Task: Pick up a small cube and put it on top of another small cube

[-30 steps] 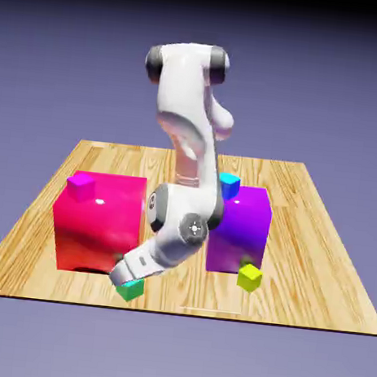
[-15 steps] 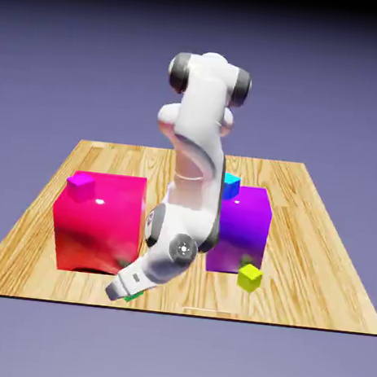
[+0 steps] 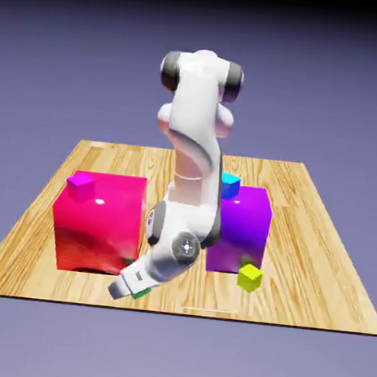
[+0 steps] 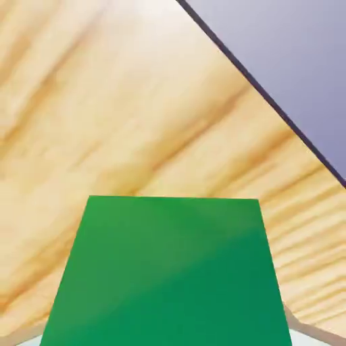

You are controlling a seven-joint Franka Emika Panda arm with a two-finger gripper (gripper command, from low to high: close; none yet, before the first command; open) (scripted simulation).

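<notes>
a: where is the green cube [image 4: 165, 270] sitting?

b: at the table's [image 3: 317, 238] near edge, under the hand [image 3: 130, 289], towards the exterior view's left. only a sliver of green [image 3: 141, 292] is peeking out there.

a: is the hand gripping it?

b: yes, the fingers are closing tight on the green cube, which is filling the lower half of the hand view.

a: which way is it pointing?

b: it's a cube, so no long axis; it's lying flat, one face turned squarely to the hand camera.

a: and the blue cube [image 3: 230, 185]?

b: it's resting on the purple block [image 3: 241, 226], well apart. a magenta cube [image 3: 81, 185] is sitting on the red block [image 3: 98, 219].
</notes>
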